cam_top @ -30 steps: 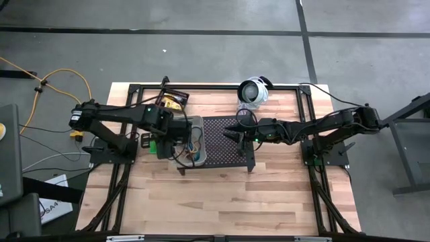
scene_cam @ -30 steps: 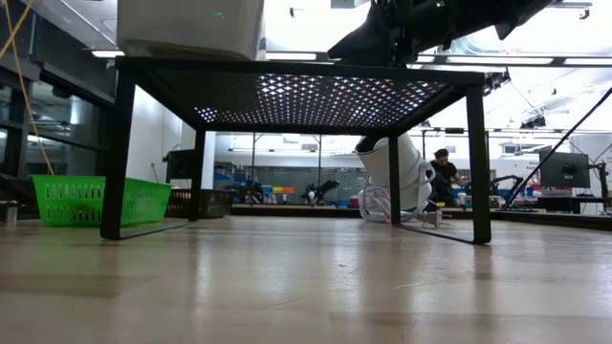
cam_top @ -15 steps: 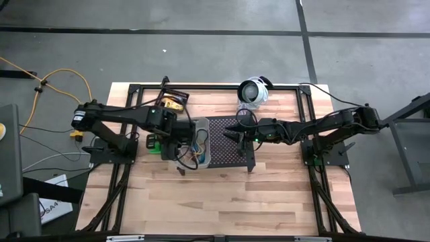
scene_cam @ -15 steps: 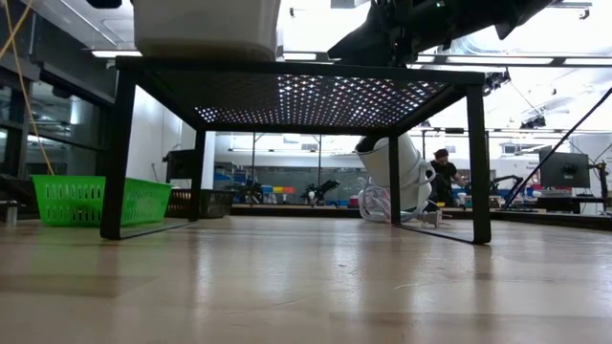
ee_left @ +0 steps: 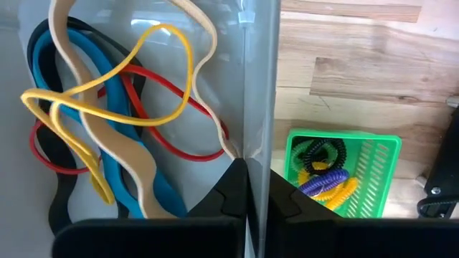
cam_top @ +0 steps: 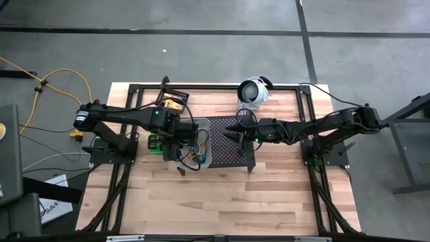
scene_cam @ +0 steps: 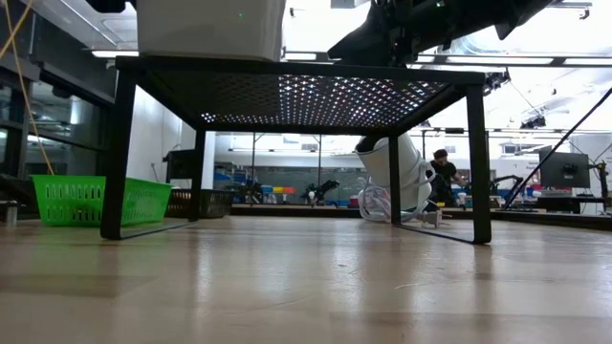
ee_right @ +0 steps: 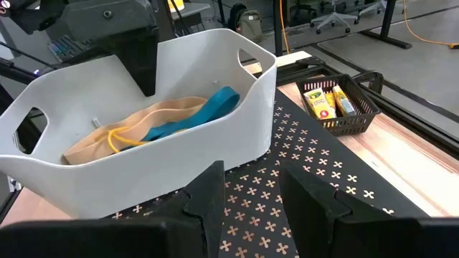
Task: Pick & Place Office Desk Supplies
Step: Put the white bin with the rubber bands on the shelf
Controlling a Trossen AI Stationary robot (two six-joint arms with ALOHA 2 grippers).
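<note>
A clear bin (cam_top: pixel 198 142) of coloured rubber bands (ee_left: pixel 115 115) stands on the left end of the black perforated stand (cam_top: pixel 228 138). My left gripper (ee_left: pixel 257 172) is shut on the bin's wall from above. My right gripper (ee_right: pixel 251 179) hovers open over the stand's middle, just right of the bin, with nothing between its fingers. Left of the stand, a green bin (ee_left: pixel 344 172) of coiled loops rests on the table. A black bin (ee_right: pixel 337 100) with small yellow tubes sits at the far side. My left gripper pinches the clear bin's long wall (ee_left: pixel 258 107), the one toward the table's left, with one finger inside the bin and one outside. The fingers point down from above. The bin stays upright, its bottom (scene_cam: pixel 210 55) on the stand's top.
A round white-and-silver device (cam_top: pixel 253 91) with a cable lies at the table's far edge behind the stand. The stand's right half is bare mesh (ee_right: pixel 301 165). Open wood lies toward the table's near edge (cam_top: pixel 222 195). A person stands far off in the room (scene_cam: pixel 442 172).
My left gripper has carried the clear bin a little toward the table's right and slightly down, farther onto the stand's top. The bin stays upright in the same hold.
</note>
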